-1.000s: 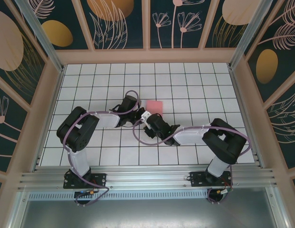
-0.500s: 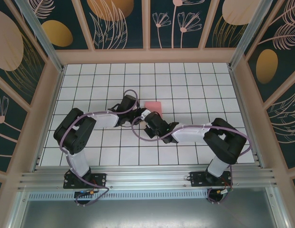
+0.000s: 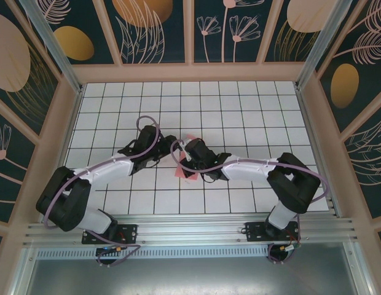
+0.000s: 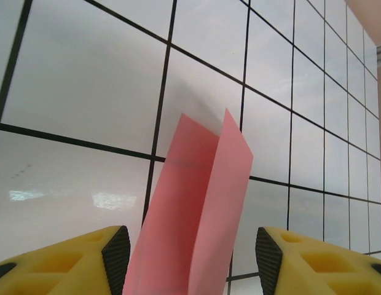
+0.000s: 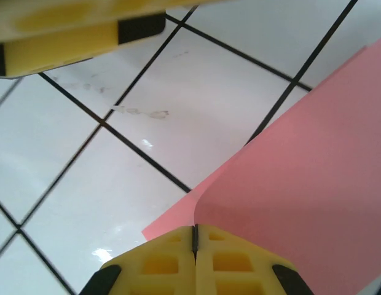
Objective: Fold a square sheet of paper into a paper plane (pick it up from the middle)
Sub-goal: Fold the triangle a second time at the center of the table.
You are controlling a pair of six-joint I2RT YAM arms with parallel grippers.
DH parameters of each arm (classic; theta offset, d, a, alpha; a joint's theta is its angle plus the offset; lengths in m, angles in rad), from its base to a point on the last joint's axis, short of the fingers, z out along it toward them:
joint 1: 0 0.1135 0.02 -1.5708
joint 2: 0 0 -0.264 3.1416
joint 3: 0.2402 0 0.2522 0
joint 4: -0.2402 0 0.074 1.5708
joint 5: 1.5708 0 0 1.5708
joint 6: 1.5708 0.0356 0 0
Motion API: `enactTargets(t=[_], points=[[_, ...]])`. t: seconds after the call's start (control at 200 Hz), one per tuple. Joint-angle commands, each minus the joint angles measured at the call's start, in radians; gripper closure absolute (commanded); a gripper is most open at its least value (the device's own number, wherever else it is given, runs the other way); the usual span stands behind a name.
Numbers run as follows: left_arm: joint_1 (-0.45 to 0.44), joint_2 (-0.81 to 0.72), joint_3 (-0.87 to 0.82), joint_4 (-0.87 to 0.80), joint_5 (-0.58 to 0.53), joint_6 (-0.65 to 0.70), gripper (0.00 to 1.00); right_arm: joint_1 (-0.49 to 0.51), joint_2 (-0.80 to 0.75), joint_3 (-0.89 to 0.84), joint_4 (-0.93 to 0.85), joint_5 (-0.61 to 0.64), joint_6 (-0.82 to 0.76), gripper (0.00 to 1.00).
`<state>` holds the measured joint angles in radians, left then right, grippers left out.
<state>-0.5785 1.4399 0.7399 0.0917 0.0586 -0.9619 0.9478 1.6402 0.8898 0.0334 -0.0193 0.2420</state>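
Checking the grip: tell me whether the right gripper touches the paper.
Touching. Right wrist view: the right gripper is shut on the paper, which emerges from its closed fingertips.

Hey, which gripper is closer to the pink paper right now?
Right. The right gripper is shut on the paper, pinching it. The left gripper is open, with the paper standing beyond its fingertips, not clamped.

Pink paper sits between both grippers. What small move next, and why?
Probably back the left gripper away from the paper: its jaws stand open, clear of the folded layers, not clamping, while the right gripper is shut on it.
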Motion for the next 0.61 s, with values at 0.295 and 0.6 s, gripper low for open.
enactTargets(t=[0.295,0.6], points=[[0.003,-0.226,-0.244,0.141,-0.060,0.079,0.60,-0.079,0.034,-0.028,0.152,-0.313,0.256,1.00],[0.004,-0.176,-0.333,0.320,0.175,0.110,0.76,-0.146,0.040,-0.181,0.389,-0.447,0.341,1.00]])
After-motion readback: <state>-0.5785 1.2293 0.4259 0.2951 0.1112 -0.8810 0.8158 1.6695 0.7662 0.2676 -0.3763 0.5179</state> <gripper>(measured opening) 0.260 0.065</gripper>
